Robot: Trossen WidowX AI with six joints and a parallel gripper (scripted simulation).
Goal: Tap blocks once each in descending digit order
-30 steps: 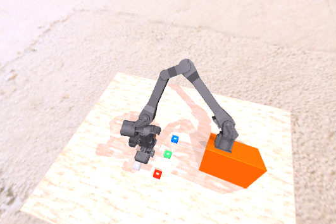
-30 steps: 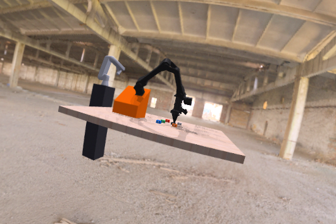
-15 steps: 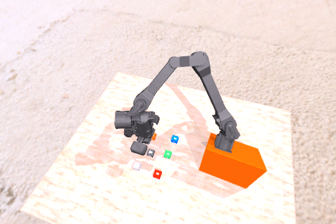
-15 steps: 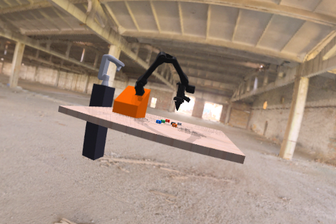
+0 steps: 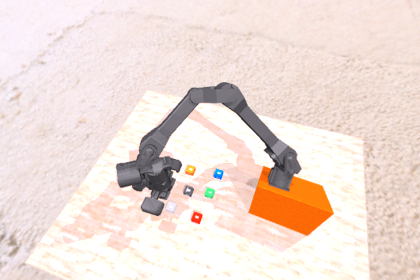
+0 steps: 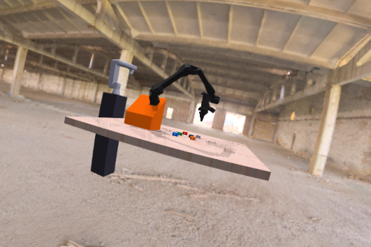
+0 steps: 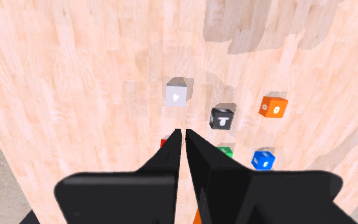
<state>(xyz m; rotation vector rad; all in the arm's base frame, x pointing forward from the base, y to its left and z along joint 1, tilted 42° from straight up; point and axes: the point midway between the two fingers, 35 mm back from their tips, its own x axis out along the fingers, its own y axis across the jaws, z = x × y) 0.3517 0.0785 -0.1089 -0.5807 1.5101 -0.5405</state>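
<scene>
My gripper (image 6: 201, 120) (image 7: 182, 133) is shut and empty, well above the table. Six blocks lie below, apart from each other. The white block (image 5: 171, 207) (image 7: 176, 95) and black block (image 5: 188, 191) (image 7: 221, 120) are ahead of the tips in the wrist view; their digits are hard to read. The orange block (image 5: 190, 170) (image 7: 273, 108) shows 0. The blue block (image 5: 218, 174) (image 7: 263, 160) has an unclear digit. The green block (image 5: 210, 193) (image 7: 225, 151) and red block (image 5: 196, 217) (image 7: 162, 142) are partly hidden behind the fingers in the wrist view.
The arm's base stands on an orange box (image 5: 286, 203) (image 6: 143, 114) on the table (image 5: 326, 154) (image 6: 232, 164). A dark pillar (image 6: 112, 105) with a grey clamp-like piece (image 6: 114, 75) stands beyond the table's edge.
</scene>
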